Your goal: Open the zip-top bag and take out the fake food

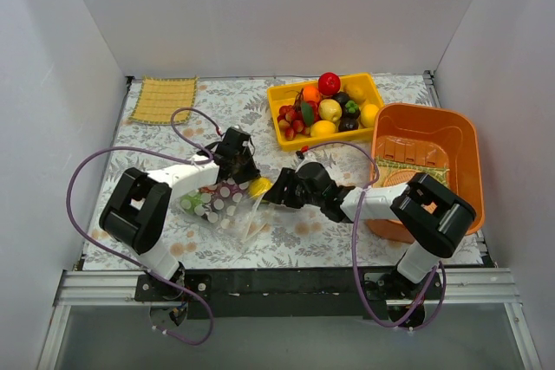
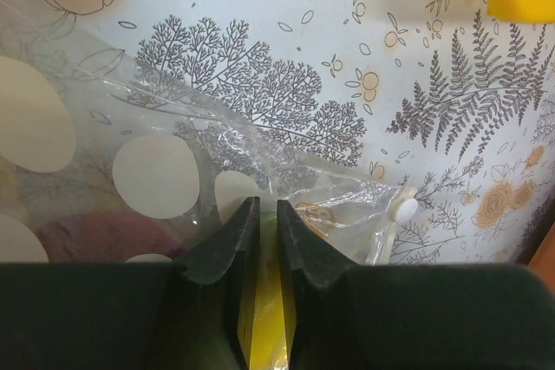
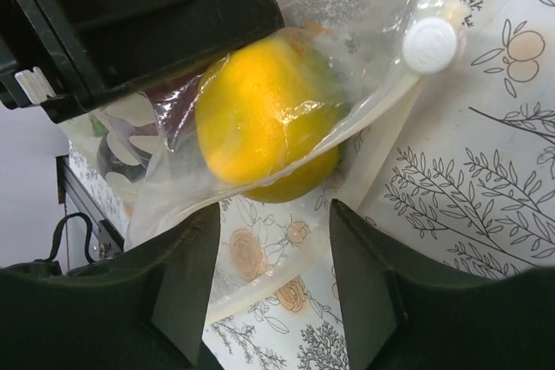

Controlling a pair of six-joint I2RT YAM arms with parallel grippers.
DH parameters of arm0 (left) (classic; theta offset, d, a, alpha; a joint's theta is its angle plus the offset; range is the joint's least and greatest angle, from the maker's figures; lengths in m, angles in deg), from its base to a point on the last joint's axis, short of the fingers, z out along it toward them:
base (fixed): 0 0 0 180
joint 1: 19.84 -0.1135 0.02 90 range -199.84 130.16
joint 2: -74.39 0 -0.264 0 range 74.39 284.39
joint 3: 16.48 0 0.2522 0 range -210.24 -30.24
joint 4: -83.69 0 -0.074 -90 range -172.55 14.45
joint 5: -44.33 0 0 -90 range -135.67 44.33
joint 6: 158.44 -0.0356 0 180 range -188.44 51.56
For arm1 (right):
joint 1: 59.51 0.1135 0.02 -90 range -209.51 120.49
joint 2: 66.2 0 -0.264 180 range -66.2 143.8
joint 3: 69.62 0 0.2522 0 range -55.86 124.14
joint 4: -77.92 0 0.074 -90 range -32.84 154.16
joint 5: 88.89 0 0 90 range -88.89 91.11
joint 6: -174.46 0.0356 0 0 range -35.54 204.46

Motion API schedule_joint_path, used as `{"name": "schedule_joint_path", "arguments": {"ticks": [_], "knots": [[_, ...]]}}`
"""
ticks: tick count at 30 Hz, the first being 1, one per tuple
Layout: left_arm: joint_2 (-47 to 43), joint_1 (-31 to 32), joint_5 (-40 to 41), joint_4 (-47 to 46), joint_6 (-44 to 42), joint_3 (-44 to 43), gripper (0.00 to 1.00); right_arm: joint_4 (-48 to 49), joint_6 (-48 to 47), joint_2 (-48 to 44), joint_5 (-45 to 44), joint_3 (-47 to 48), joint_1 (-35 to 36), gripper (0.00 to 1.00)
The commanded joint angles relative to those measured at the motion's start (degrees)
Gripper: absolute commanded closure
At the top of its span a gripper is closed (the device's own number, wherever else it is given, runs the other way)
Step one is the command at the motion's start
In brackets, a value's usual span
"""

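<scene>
The bag [image 1: 218,205] is lying on the table [image 1: 303,233] near the front, left of centre, holding food [image 1: 258,186]. The mat [image 1: 163,100] is lying in the far left corner. The tray [image 1: 295,86], piled with more food, is sitting far back, right of centre, with the tub [image 1: 416,123] standing just right of it, nearer.

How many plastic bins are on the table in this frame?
2. The yellow tray sits at the far side, heaped with fake food; the orange tub stands at the right edge. The right arm hides part of the tub.
</scene>
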Motion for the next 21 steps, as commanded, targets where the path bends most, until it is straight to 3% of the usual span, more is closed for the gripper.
{"name": "schedule_joint_path", "arguments": {"ticks": [1,5,21], "knots": [[-3.01,-0.27,-0.03,-0.20,0.17,1.97,0.87,3.27,-0.48,1.16,-0.55,2.36,-0.25,0.35],[-4.06,-0.27,-0.38,-1.25,0.96,3.55,0.87,2.83,-1.19,2.48,-0.29,3.76,-0.33,0.28],[-4.06,-0.27,-6.97,-3.54,2.72,6.01,0.99,4.41,-1.80,6.17,0.24,5.17,0.90,0.28]]}}
